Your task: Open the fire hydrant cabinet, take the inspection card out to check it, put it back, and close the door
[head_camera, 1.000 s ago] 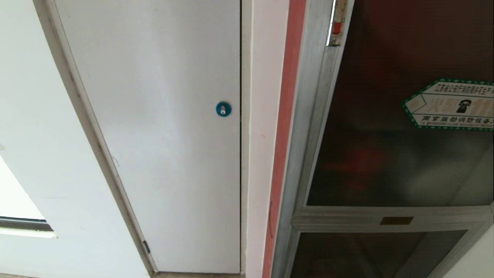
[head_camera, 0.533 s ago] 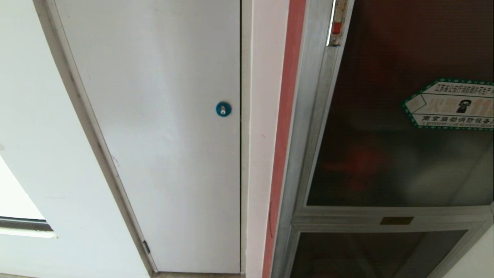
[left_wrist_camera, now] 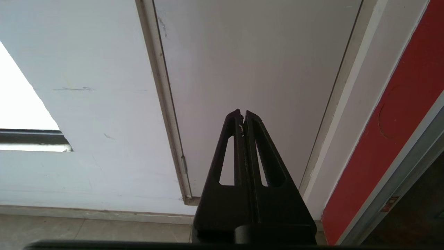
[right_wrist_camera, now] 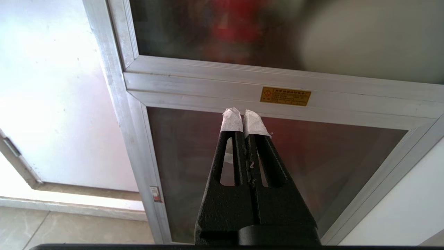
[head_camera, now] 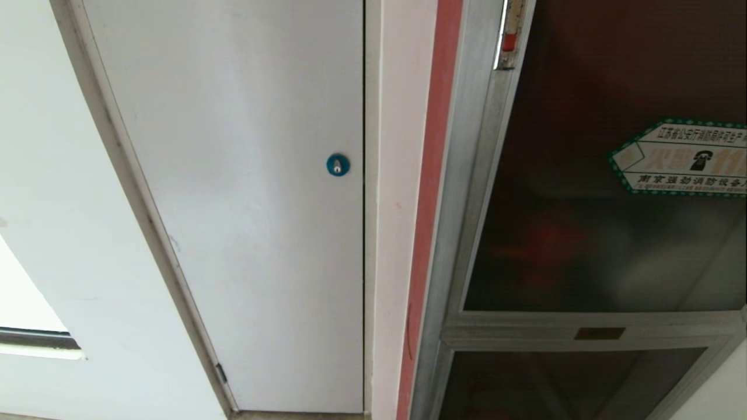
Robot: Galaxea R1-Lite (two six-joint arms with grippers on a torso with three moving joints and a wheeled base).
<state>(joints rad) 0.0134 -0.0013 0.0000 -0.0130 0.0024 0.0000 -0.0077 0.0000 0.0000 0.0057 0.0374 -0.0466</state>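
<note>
The fire hydrant cabinet (head_camera: 467, 192) fills the right of the head view, silver-framed with dark glass. Its door (head_camera: 589, 192) is closed, with a green-bordered sticker (head_camera: 683, 156) on the glass and a small red latch (head_camera: 509, 42) on its left edge. Red shapes show dimly behind the glass. The inspection card is hidden. My right gripper (right_wrist_camera: 243, 119) is shut and empty, its white-taped tips pointing at the cabinet's lower glass panel (right_wrist_camera: 312, 152) below the cross rail (right_wrist_camera: 215, 83). My left gripper (left_wrist_camera: 242, 113) is shut and empty, pointing at the white door (left_wrist_camera: 253, 69).
A plain white door (head_camera: 245, 192) with a blue round lock (head_camera: 338, 164) stands left of the cabinet. A white and red wall strip (head_camera: 417, 233) separates them. A tiled floor (left_wrist_camera: 86, 236) shows low down. A window opening (head_camera: 23, 315) is at far left.
</note>
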